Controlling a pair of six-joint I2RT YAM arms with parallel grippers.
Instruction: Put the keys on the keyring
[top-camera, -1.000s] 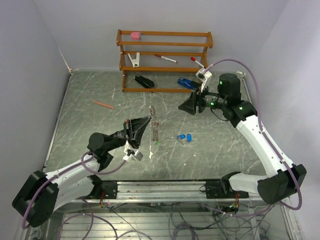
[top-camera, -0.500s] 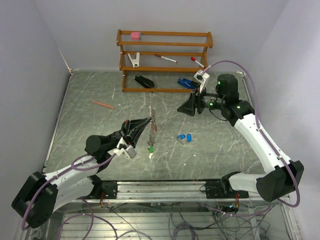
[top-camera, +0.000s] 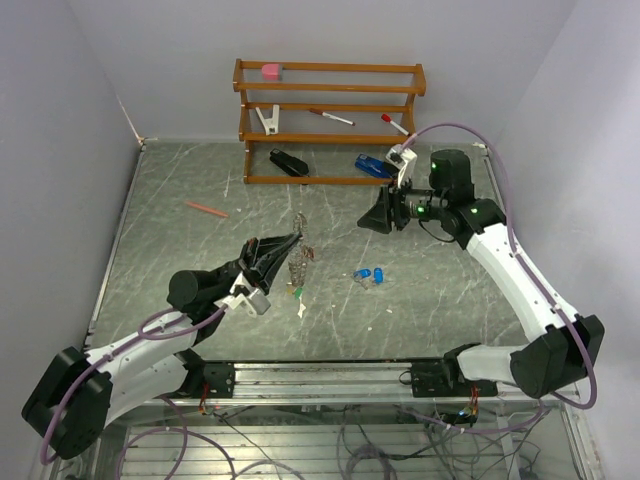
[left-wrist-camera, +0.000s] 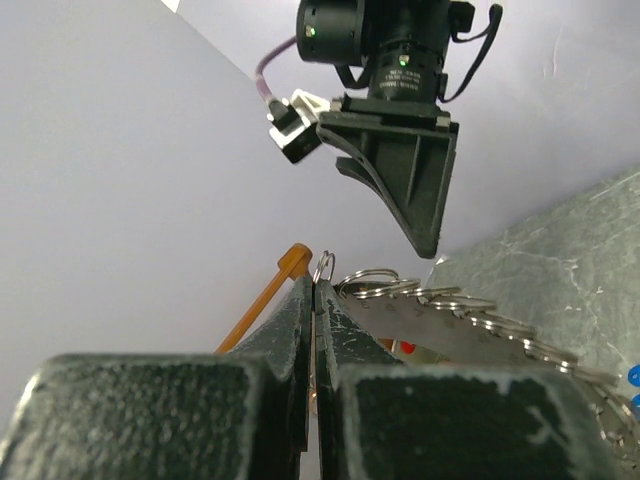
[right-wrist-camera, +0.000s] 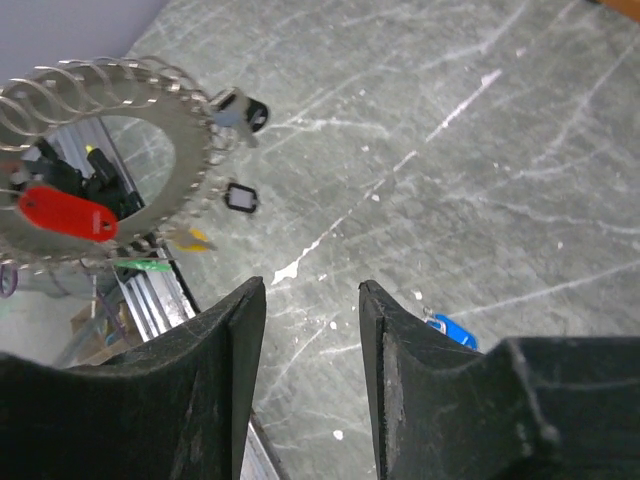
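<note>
The keyring (top-camera: 298, 264) is a flat metal ring fringed with small rings and a few tags, hanging tilted over the table. My left gripper (top-camera: 296, 240) is shut on its upper edge. In the left wrist view the jaws (left-wrist-camera: 315, 285) are pressed together on the rim, and the keyring (left-wrist-camera: 470, 325) stretches off to the right. The keys (top-camera: 370, 275), blue-headed, lie on the table to the right of the ring. My right gripper (top-camera: 366, 222) hovers open above and behind them, holding nothing. Its wrist view shows the keyring (right-wrist-camera: 188, 128) at upper left, one blue key (right-wrist-camera: 455, 331) past the right finger, and the gripper (right-wrist-camera: 312, 286) over bare table.
A wooden rack (top-camera: 330, 120) stands at the back with a pink block (top-camera: 270, 70), a white clip (top-camera: 268, 120) and a marker (top-camera: 330, 117). A black stapler (top-camera: 289, 162) and a blue stapler (top-camera: 374, 167) lie under it. A red pen (top-camera: 207, 209) lies at the left.
The left arm has swung the keyring from edge-on to a tilted, slightly higher hang. The right gripper's jaws have narrowed a little; it has barely moved.
</note>
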